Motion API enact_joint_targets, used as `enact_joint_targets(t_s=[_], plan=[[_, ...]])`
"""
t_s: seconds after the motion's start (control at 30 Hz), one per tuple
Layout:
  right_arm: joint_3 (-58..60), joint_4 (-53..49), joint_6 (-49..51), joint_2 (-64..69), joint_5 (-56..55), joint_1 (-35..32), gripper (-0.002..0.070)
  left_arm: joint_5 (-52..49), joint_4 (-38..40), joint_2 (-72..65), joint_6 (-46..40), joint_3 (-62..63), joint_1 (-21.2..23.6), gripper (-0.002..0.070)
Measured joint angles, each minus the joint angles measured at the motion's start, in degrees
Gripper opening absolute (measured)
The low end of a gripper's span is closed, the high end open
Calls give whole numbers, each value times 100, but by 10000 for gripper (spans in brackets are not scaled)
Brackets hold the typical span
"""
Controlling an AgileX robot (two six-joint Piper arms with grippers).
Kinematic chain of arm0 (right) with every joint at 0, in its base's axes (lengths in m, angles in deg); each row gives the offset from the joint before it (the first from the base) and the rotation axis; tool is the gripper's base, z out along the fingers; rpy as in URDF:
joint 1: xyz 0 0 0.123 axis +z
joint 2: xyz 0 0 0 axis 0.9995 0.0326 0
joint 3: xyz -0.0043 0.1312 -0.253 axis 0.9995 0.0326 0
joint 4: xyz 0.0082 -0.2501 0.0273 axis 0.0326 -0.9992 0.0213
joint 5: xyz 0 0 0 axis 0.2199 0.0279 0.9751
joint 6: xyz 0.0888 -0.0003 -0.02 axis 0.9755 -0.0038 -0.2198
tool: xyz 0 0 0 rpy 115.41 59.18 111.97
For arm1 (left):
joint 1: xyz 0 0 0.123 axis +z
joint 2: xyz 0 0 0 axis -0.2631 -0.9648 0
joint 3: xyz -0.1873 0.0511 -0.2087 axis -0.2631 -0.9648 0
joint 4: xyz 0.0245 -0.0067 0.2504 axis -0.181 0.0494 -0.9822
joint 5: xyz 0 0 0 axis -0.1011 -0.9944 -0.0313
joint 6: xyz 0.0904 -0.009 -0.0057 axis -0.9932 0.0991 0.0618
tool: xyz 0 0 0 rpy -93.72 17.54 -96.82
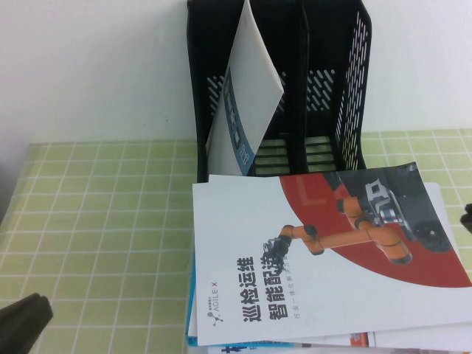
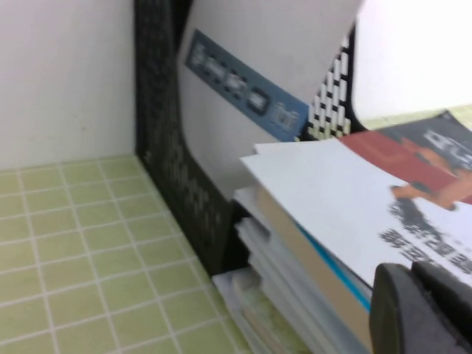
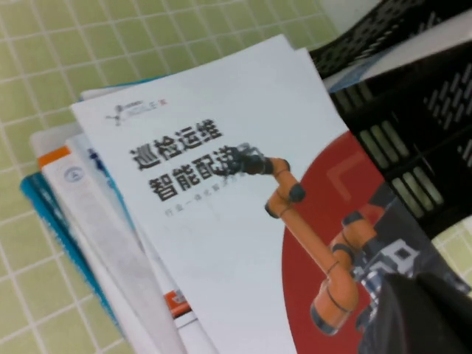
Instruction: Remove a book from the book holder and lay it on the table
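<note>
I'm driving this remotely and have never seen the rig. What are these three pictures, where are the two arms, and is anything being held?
One picture looks down from a raised camera; the other two come from cameras on the arms' wrists. The left gripper sits low at the near left edge, the right gripper barely peeks in at the right edge; neither holds anything visible. On the table the book with the orange robot arm lies flat atop a stack of other brochures, in front of the book holder. A white-grey booklet with a blue strip leans inside the holder.
</note>
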State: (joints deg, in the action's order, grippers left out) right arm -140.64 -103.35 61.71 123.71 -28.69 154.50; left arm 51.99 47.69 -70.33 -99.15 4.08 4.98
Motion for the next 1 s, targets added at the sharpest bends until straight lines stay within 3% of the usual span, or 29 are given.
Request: enact_joint_targets(t_s=[0.2,0.33,0.57,1.0], plan=[[1613,-1585,2475,-1020,-652,0,0,1337,57,252,-11,-923,0,-1],[2335,-2370,3452,-1535,-765,0,-1,1877,72,252,-11,-1354,0,-3],[2848,-2599,3748,-1910,-809,0,-1,1741,95,252,-21,-1437,0,-3],[2912,-2603,3841,-1913,-857,0,-1,562,95,252,-17,-1447,0,-3]])
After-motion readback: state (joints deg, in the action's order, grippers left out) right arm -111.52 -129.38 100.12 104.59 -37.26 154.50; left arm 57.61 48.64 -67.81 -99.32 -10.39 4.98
